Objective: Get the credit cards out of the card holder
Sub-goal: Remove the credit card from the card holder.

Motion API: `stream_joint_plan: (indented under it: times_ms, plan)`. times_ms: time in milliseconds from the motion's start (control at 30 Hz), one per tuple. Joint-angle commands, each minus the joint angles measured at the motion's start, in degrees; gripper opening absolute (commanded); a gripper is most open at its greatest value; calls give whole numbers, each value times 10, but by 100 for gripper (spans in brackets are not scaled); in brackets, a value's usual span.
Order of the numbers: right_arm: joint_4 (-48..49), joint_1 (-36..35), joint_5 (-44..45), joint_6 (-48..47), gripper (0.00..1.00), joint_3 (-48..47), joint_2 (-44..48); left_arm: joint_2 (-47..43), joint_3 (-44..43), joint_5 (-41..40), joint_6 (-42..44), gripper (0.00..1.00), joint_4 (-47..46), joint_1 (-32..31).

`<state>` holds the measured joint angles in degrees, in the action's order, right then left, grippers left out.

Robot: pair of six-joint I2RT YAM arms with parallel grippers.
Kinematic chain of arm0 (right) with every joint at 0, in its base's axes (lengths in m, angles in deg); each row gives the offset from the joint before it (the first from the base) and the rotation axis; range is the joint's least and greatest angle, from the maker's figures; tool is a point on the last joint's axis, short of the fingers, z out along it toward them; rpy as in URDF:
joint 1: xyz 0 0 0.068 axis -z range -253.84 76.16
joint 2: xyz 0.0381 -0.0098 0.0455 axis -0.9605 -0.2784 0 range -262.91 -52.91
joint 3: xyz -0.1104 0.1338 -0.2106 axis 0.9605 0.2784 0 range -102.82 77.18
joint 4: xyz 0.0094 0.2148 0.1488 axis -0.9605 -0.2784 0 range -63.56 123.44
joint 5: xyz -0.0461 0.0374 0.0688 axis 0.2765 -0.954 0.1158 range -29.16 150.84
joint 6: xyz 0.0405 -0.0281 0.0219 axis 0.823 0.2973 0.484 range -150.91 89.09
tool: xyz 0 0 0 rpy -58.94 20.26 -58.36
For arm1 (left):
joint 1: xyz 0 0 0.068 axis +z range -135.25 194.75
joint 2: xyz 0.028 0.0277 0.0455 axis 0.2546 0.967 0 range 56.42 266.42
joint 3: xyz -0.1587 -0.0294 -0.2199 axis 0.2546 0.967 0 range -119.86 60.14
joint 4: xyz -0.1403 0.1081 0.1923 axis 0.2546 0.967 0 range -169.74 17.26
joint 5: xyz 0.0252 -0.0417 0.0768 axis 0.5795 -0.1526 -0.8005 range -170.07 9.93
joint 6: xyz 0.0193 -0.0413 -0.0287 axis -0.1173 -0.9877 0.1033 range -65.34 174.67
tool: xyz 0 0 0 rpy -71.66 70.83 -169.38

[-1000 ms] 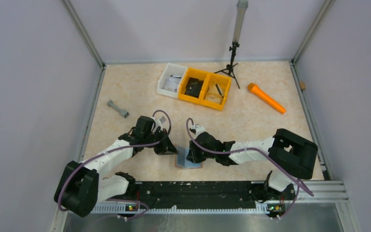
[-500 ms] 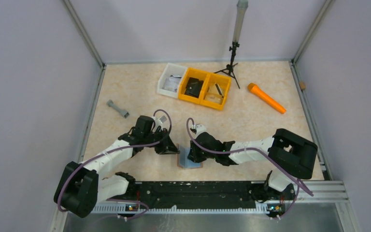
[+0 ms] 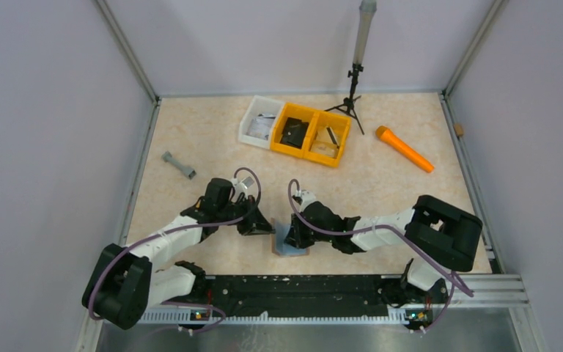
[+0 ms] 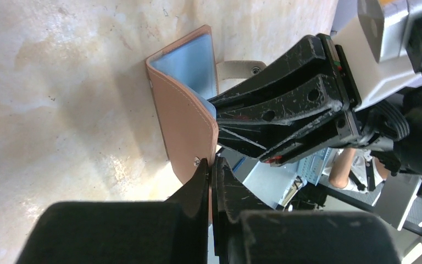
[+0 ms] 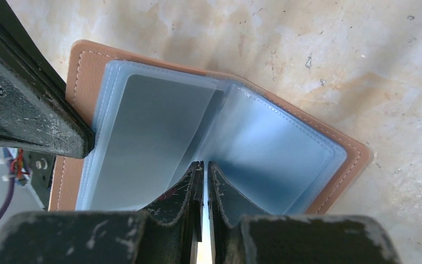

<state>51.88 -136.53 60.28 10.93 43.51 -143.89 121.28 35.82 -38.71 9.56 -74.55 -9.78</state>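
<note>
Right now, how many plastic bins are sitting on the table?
3, side by side at the far side of the table: a white bin on the left, a middle yellow bin, and a right yellow bin. None appears hidden.

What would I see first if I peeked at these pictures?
Near the front, a little brown card holder lies opened to its blue inside. The left claw pinches its brown cover, while the shut right claw pokes between the blue pockets. Behind them sit bright yellow bins and an orange stick.
</note>
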Motion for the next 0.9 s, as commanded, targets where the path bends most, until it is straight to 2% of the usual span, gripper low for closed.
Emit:
stream_joint_plan:
  times_ms: [0,233,367,533,767,867]
  plan:
    - [54,19,-40,21,9,33,-8,3,11,23,-15,2,-67,-2]
    - [102,29,-72,36,9,48,-27,-1,21,42,-37,2,-106,-2]
    - [99,29,-75,38,9,47,-24,3,13,21,-17,0,-72,-3]
    - [33,29,-48,16,12,38,20,-5,-12,-51,32,0,32,-3]
    - [-91,29,-9,-26,23,13,104,-7,-43,-97,48,0,87,-17]
    - [-106,29,3,-33,32,24,150,-6,-53,-101,51,0,95,-24]
